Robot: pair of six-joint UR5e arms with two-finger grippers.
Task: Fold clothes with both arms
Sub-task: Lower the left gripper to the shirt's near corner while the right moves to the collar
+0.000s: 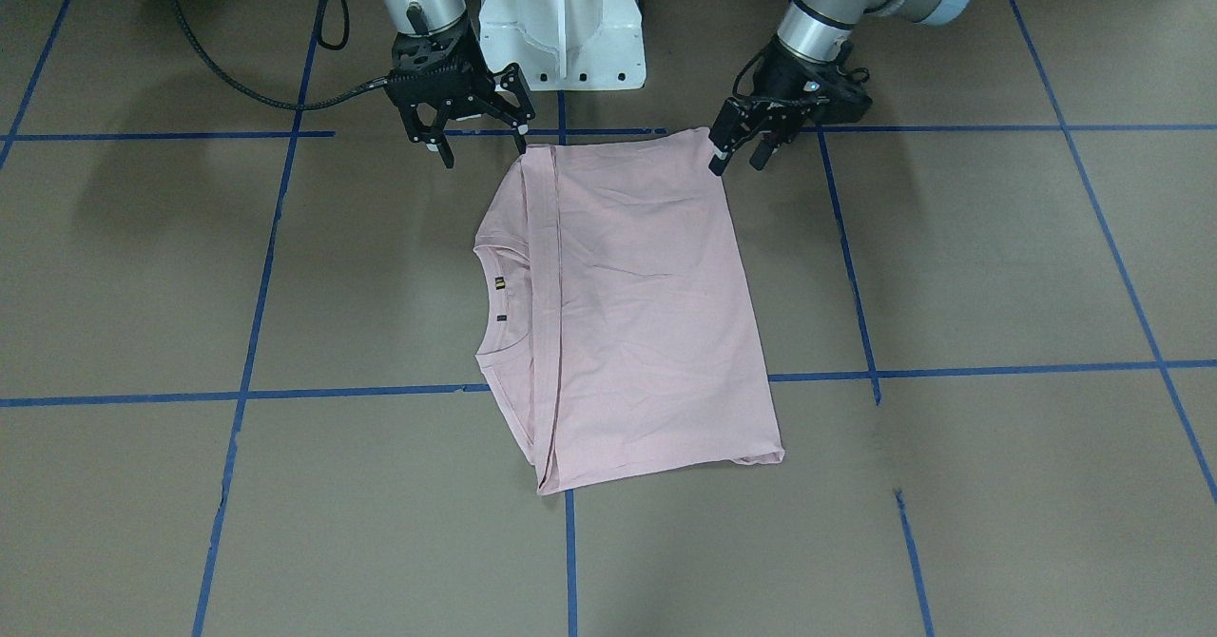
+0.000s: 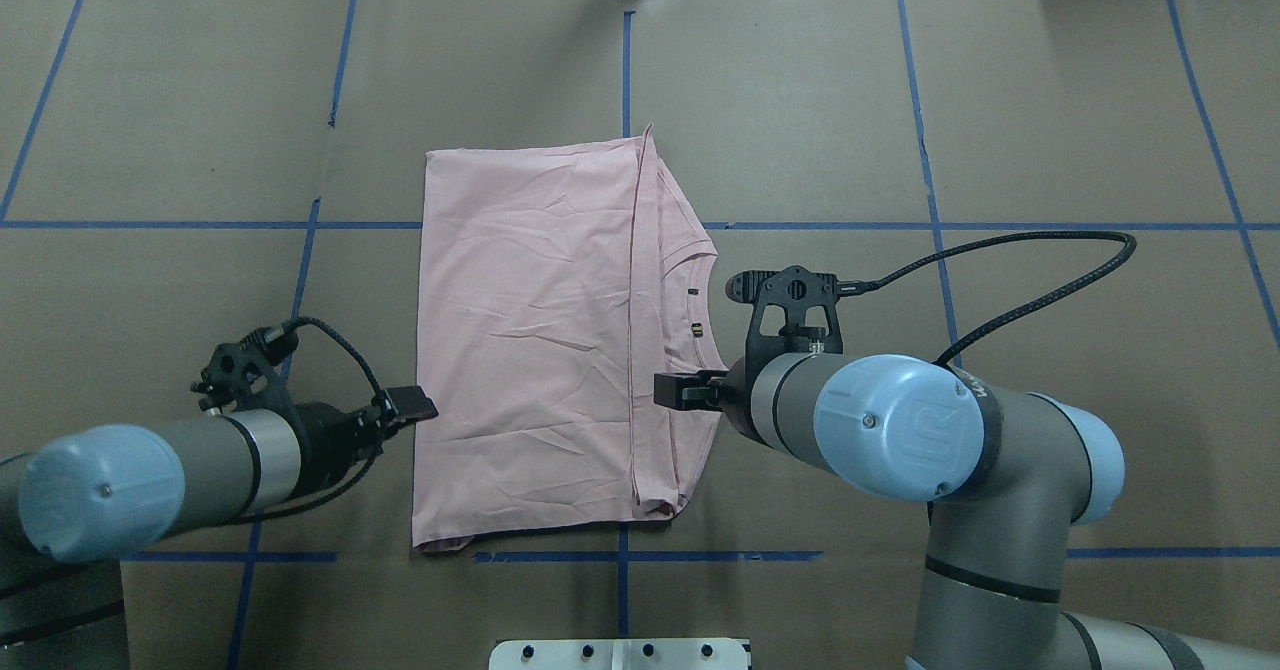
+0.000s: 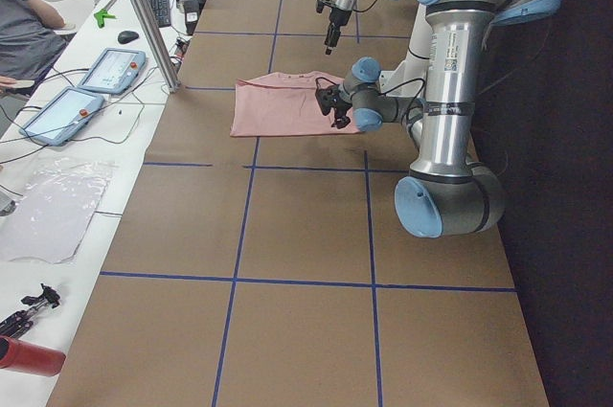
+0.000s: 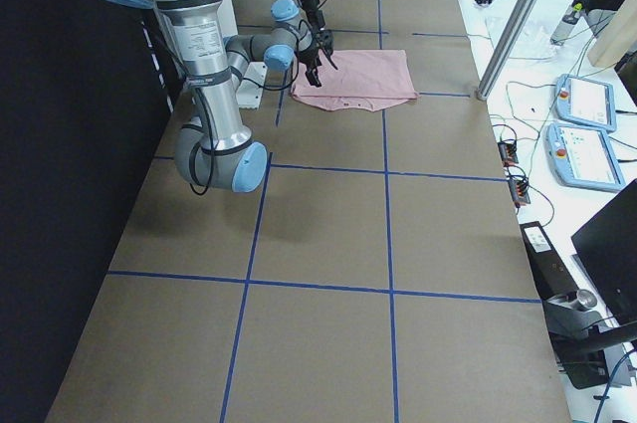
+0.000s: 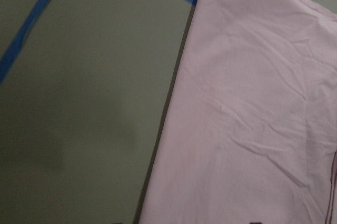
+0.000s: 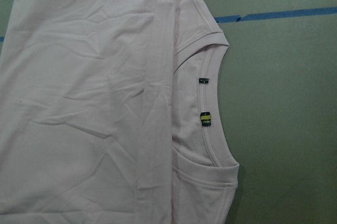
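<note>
Pale pink cotton T-shirt [image 1: 637,314] lies flat on brown table [image 1: 998,257] w/ blue tape grid [image 1: 1008,369], folded to a rough rectangle, collar toward robot's R side. L black two-finger gripper [image 1: 740,160] is open, holding nothing, at shirt's robot-side corner. R black gripper [image 1: 483,150] is spread wide, empty, at the other robot-side corner.
</note>
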